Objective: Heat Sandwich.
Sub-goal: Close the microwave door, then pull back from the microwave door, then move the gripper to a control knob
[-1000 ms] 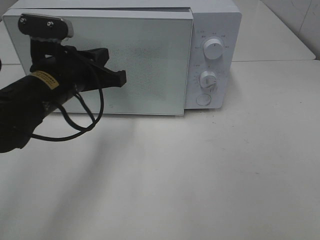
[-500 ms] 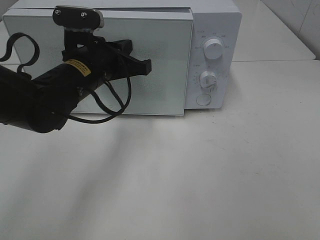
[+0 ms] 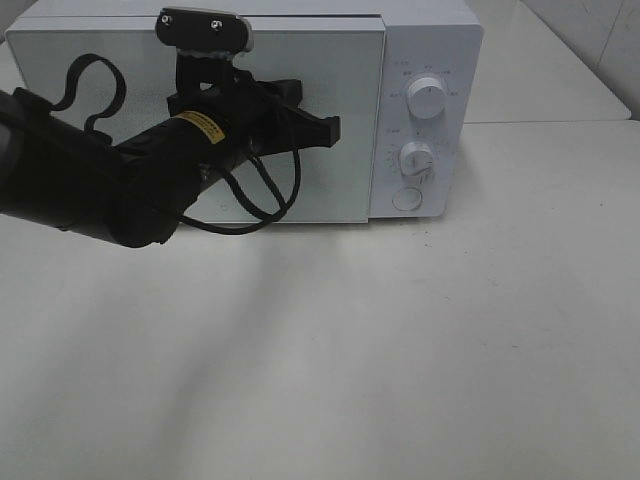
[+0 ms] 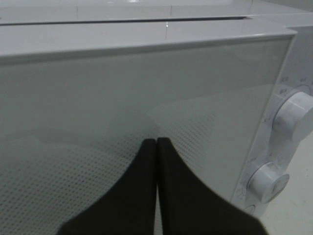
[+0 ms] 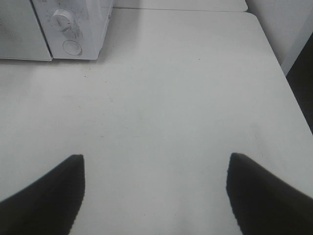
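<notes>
I hold my left end effector (image 3: 328, 130) clenched on nothing, its tips pointing at the slightly open door of the microwave (image 3: 440, 40) by the table's (image 3: 420, 350) back edge. My right end effector (image 5: 155, 157) hangs released over the table's open front. I cannot tell where the sandwich is.

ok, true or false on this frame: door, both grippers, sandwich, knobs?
1. The door is closed: false, it is still slightly open.
2. The left gripper is open: false, its jaws are pressed together in front of the door.
3. The right gripper is open and empty: true.
4. The sandwich is in view: false, it shows in no view.
5. The microwave has two knobs, upper knob and lower knob: true.
</notes>
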Available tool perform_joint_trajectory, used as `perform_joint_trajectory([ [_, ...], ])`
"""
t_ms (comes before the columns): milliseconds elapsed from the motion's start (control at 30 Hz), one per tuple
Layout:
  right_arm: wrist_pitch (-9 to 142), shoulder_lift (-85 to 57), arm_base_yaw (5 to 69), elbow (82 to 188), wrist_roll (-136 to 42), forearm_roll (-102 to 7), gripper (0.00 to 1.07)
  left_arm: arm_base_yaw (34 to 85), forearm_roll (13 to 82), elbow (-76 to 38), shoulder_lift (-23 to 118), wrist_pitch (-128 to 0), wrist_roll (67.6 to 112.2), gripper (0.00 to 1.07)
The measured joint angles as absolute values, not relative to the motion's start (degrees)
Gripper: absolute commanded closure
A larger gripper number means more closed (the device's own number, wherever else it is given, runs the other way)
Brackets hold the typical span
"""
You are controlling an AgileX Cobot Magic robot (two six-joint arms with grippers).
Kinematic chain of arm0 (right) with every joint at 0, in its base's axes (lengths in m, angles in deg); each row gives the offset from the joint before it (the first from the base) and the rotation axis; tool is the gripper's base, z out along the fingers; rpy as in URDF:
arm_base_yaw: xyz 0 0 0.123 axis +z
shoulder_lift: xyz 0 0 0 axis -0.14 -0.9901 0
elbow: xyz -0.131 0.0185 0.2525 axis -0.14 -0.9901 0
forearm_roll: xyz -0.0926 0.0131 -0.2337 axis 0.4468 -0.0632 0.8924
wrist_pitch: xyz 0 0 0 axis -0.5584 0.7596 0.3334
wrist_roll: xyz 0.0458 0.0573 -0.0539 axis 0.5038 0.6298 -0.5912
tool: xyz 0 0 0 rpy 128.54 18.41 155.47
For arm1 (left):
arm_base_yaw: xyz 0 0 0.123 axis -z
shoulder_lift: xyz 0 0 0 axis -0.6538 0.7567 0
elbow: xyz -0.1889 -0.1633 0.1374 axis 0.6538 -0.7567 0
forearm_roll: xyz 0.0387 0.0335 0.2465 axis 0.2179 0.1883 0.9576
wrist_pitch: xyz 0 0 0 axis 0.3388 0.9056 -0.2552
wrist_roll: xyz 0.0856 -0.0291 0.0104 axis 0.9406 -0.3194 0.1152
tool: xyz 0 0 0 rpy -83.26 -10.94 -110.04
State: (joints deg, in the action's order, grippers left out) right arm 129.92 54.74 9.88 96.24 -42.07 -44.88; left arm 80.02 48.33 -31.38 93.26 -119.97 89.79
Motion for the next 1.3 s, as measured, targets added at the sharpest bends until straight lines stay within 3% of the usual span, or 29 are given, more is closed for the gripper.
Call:
perform_joint_trajectory([
  [900, 129.9, 54.7, 9.9, 96.2, -42.1, -44.9, 0.31, 80.5, 49.4, -28.0, 95.2, -119.5, 90.0, 1.06],
  [1300, 129.9, 54.7, 9.9, 96.2, -42.1, -44.9, 0.31, 83.6, 45.1, -36.5, 88.8, -120.1, 90.0, 1.06],
])
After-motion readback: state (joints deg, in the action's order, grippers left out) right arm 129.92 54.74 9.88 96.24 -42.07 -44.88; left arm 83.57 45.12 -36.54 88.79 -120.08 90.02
